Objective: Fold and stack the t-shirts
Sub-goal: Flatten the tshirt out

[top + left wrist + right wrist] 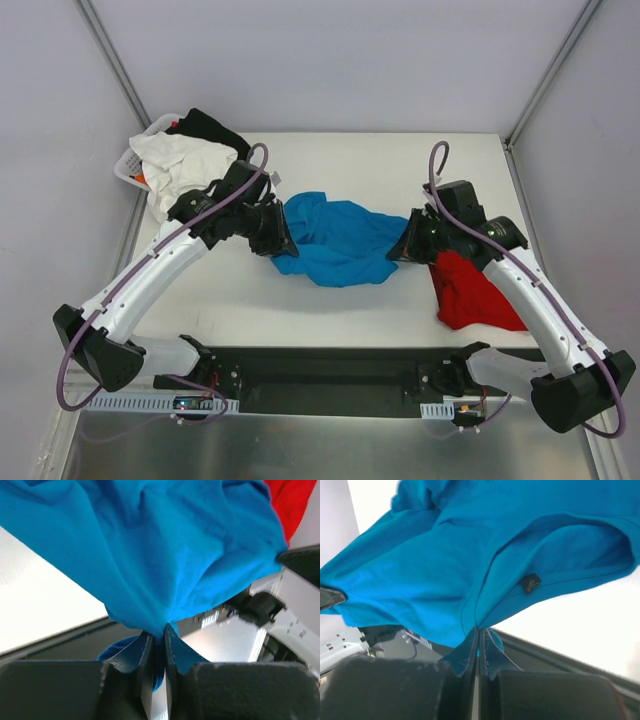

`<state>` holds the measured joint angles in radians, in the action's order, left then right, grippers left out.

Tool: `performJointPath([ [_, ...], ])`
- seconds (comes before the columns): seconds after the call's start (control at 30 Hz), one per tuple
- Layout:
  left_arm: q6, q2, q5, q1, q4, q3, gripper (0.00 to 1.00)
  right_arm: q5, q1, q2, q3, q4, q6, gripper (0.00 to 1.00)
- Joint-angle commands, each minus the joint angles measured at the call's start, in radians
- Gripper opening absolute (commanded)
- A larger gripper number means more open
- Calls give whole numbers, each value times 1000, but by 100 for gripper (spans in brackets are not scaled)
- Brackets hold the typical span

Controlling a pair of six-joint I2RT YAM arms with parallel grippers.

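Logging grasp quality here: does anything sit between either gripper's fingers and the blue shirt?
Nothing visible. The left gripper and right gripper each pinch the blue shirt directly; the red shirt lies aside.

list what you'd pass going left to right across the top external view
white garment → left end effector → turquoise t-shirt → right end effector → red t-shirt
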<state>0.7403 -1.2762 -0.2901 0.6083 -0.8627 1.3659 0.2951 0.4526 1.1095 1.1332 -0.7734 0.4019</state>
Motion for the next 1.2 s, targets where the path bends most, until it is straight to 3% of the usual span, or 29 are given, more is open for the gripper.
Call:
performJointPath([
  [0.0,-33,-3,-121,13,-173,53,15,16,-15,12,77,-249,-28,1],
  [0.03,-59,-11,-179,15,-206,20,16,25,-15,12,48,-297,-43,1],
  [0.3,-119,72,-225,56,-237,-338,14,15,-15,-63,-145,-423,-98,1],
  [0.53,-134,120,-242,102,-256,-517,17,35,-14,-50,-225,-483,-147,4],
  [0.6,-128,129,-151,105,-274,-510,17,6,-14,-37,-248,-491,-150,30],
  [0.63,-124,136,-114,105,-277,-484,18,-8,-14,-51,-239,-489,-147,52],
  [0.7,-113,117,-1,105,-297,-383,18,-69,-15,-66,-182,-484,-137,75],
  [0.73,-111,98,23,105,-297,-352,18,-86,-15,-53,-165,-483,-140,97],
  [0.83,-116,-7,19,105,-266,-280,19,-135,-17,1,-144,-484,-156,100],
  [0.9,-114,-55,23,107,-248,-227,19,-200,-18,0,-122,-492,-144,99],
  [0.97,-114,-72,52,107,-236,-170,19,-278,-31,-43,-79,-500,-115,84],
  [1.0,-116,-103,69,107,-233,-110,19,-289,-43,-49,-75,-494,-114,71],
  [1.03,-119,-121,84,107,-223,-85,19,-287,-81,-51,-93,-481,-123,37],
  [1.1,-139,-210,71,107,-210,-24,19,-289,-118,7,-124,-445,-141,1],
  [1.17,-157,-253,66,111,-147,-13,19,-280,-143,41,-174,-353,-159,1],
])
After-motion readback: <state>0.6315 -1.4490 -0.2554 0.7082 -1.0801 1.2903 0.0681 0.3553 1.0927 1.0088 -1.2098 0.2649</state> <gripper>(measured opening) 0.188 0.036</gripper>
